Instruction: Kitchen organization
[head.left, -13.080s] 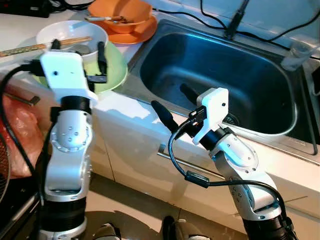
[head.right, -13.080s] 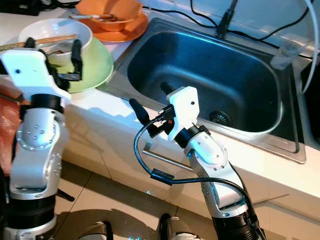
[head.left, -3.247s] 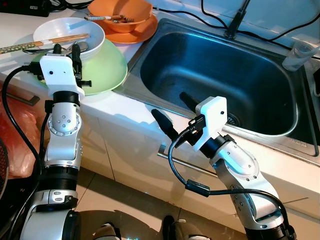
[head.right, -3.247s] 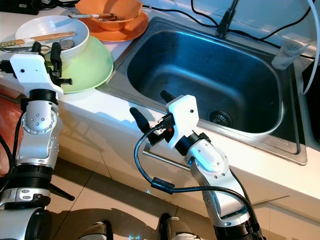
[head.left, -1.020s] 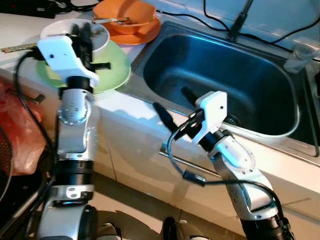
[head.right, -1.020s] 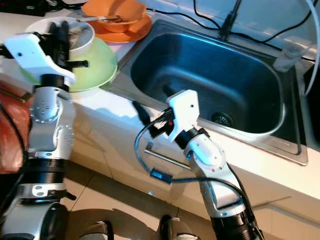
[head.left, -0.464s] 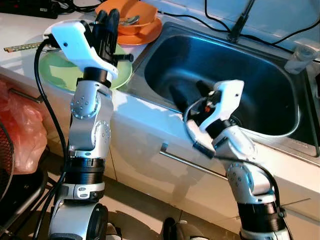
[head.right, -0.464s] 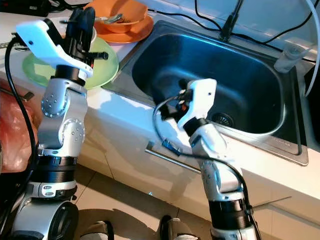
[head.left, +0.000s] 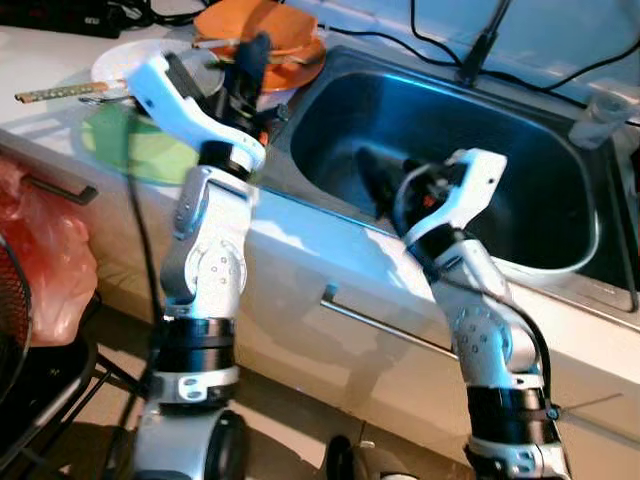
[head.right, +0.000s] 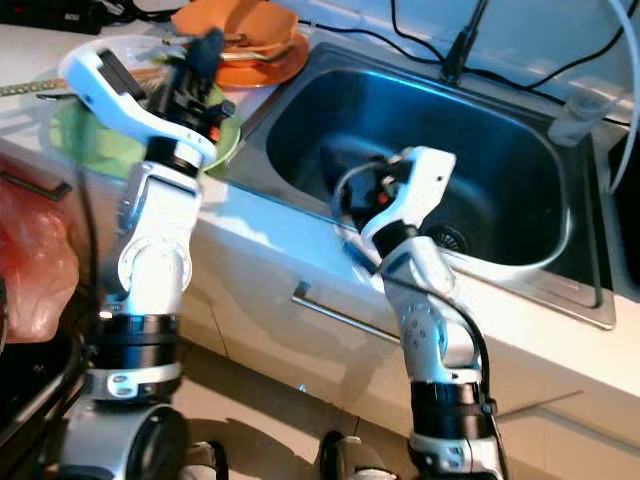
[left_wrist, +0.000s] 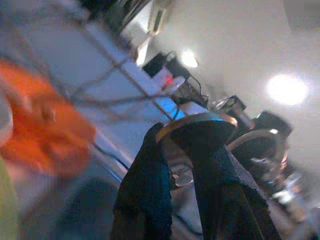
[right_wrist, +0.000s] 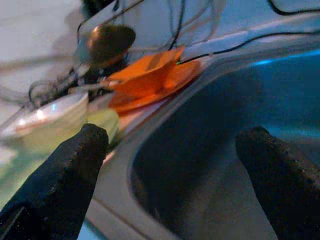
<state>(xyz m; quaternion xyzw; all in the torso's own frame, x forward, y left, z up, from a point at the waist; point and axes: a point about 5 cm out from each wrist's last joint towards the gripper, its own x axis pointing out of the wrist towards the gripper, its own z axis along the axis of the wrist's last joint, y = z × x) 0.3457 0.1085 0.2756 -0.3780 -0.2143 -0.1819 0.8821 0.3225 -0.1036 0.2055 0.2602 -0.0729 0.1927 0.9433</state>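
No writing can be read on anything here. The left gripper (head.left: 252, 60) is raised above the counter edge, fingers close together with a utensil between them, near the orange bowl (head.left: 262, 28), white bowl (head.left: 130, 62) and green plate (head.left: 140, 150). The right gripper (right_wrist: 175, 165) is spread wide and empty over the steel sink (head.left: 560, 190), whose basin lies open.

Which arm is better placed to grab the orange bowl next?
Left, probably. The left gripper is raised over the counter right beside the orange bowl. The right gripper hangs open above the sink, farther from the dishes.
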